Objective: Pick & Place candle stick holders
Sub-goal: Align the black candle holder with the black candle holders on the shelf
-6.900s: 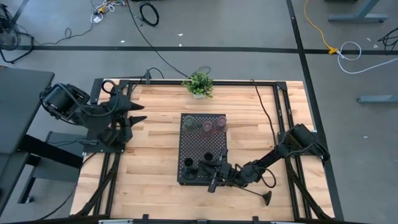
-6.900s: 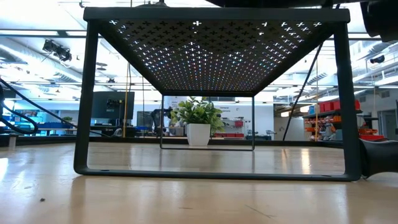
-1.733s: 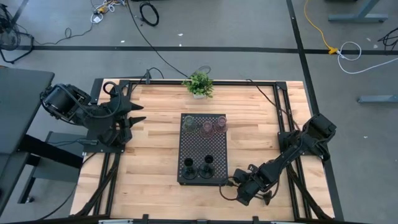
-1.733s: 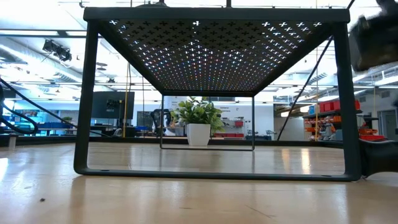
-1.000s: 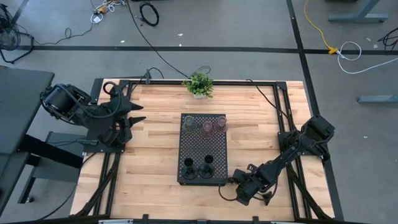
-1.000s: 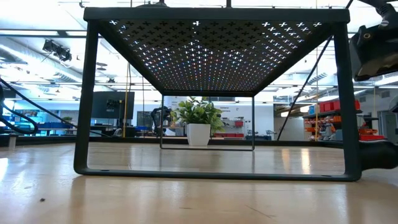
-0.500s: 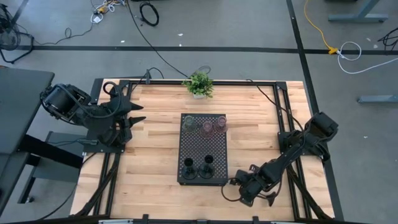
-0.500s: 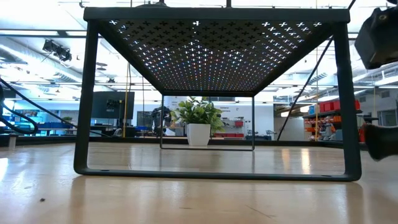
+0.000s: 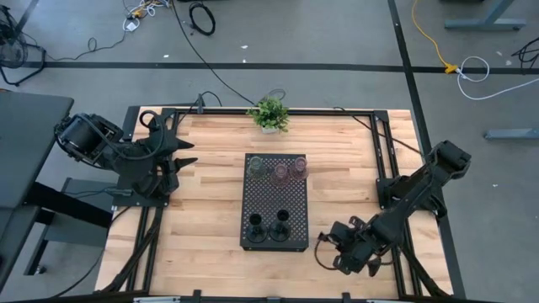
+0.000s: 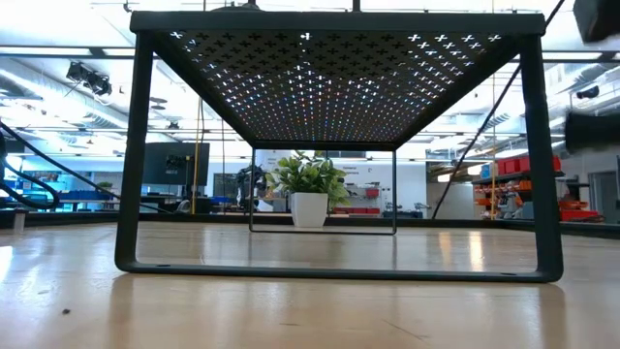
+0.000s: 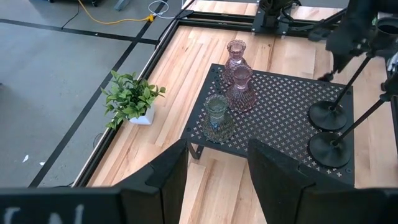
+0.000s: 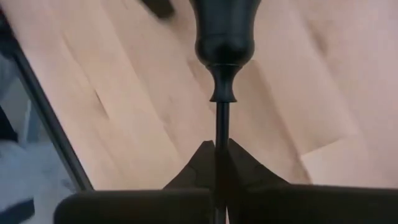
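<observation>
Two stemmed black holders (image 9: 269, 227) stand on the near end of the black perforated tray (image 9: 275, 200); three glass cups (image 9: 278, 168) sit in a row at its far end, two pinkish, one olive-green. Third black holder (image 12: 222, 43) is in the right gripper (image 12: 216, 163), off the tray over bare wood by the tray's near-right corner. Right wrist view: fingers pinched tight on the thin stem, cup end of the holder sticking out ahead of the fingertips, wooden table (image 9: 210, 244) below it. High view: right gripper (image 9: 337, 250) low at the table's near-right. Left gripper (image 9: 181, 153) parked at the far-left edge, well apart from the tray, fingers (image 11: 273, 180) spread, nothing between them. Potted plant (image 9: 269, 113) at the far edge behind the tray.
</observation>
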Controlling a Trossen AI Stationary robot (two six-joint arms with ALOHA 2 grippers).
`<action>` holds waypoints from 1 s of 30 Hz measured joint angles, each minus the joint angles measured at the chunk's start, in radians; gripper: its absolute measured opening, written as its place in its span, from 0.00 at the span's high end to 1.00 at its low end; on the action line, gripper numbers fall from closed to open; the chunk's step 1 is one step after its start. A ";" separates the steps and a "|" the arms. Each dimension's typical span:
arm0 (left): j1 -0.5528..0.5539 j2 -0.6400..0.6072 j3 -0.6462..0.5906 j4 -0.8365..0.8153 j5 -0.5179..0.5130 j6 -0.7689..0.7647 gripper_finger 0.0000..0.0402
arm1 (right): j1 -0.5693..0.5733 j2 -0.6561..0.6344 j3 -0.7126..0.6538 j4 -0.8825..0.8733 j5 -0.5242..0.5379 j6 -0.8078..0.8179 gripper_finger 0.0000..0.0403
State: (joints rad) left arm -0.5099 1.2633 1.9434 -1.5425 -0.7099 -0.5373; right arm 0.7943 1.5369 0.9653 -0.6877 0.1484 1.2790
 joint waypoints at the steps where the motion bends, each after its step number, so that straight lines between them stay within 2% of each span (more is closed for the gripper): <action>1: 0.000 0.000 0.000 0.000 0.000 0.000 0.58 | 0.005 -0.019 0.000 -0.007 0.032 0.007 1.00; 10: 0.000 0.000 0.000 0.000 0.000 0.000 0.58 | 0.054 -0.179 0.000 -0.005 0.335 -0.003 1.00; 16: 0.000 0.000 0.000 0.000 0.000 0.000 0.58 | 0.075 -0.233 0.000 0.022 0.515 -0.066 1.00; 23: 0.000 0.000 0.000 -0.001 0.000 0.000 0.58 | 0.093 -0.237 0.001 0.221 0.757 -0.261 1.00; 30: 0.000 0.000 0.000 -0.001 0.000 0.000 0.58 | 0.132 -0.222 0.002 0.476 0.985 -0.529 1.00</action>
State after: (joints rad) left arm -0.5098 1.2629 1.9434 -1.5436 -0.7101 -0.5373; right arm 0.9267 1.3151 0.9676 -0.2119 1.1334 0.7503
